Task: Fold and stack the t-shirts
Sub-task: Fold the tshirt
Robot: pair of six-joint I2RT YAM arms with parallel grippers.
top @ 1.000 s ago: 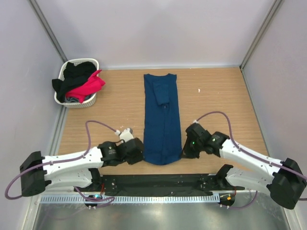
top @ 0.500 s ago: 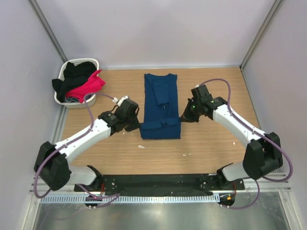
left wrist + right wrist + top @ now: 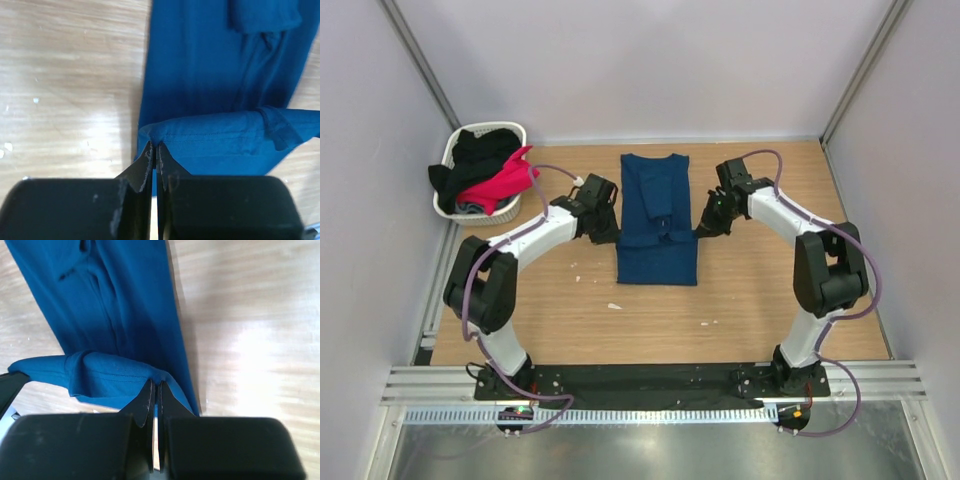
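You have a deep blue t-shirt (image 3: 658,225), one solid colour with matching hem stitching, on a pale wood-grain table (image 3: 770,290); in the white woven basket (image 3: 485,215) you see a bright pink t-shirt (image 3: 505,180) and a black t-shirt (image 3: 480,148); your arms (image 3: 545,232) are white with black joints and mauve cables (image 3: 775,160); the left gripper (image 3: 154,148) and right gripper (image 3: 155,386) are black, scuffed pale at the tips.

Bare wood of the table (image 3: 760,300) lies open in front of the blue t-shirt (image 3: 657,262) and out to its right. Far left corner blocked by the heaped basket (image 3: 448,205). Left gripper (image 3: 604,232) and right gripper (image 3: 704,228), each pinching the shirt's folded hem, flank it closely. Walls (image 3: 650,70) close three sides.
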